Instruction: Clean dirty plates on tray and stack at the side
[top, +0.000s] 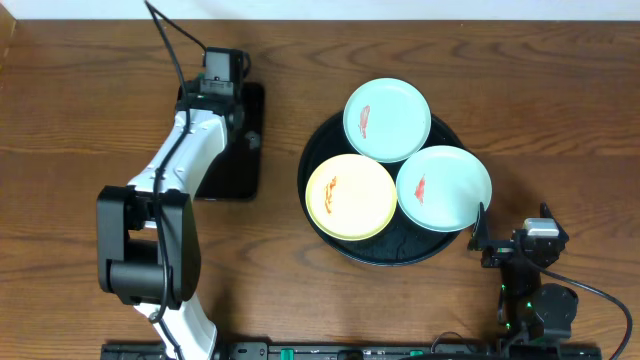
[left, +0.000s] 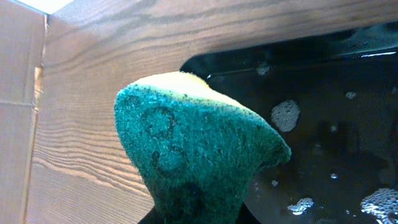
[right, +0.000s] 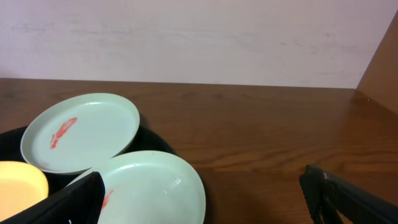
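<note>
The left hand (top: 218, 72) is closed on a sponge (left: 193, 155). The sponge is pinched at its lower end, and the fingers are almost hidden under it. It stands up with the green rough side toward the wrist camera and a yellow layer behind. The hand is above the small rectangular tray (top: 232, 165), which holds dark water with some spots of white foam (left: 285, 114).

The right hand (top: 512, 228) holds nothing. Its two fingers are wide apart, well above the table (top: 100, 100), just beside the right edge of the round tray (top: 400, 255). Whether one finger (right: 68, 202) touches the rim of the closest plate cannot be told.

There are three plates, all lying on the round tray at the middle right of the table: one yellow plate (top: 350, 196) and two mint-blue ones, the far plate (top: 387, 119) and the near plate (top: 444, 188). The plates overlap a little at their edges. Each one has one red-orange smear. There are two trays and one sponge.
</note>
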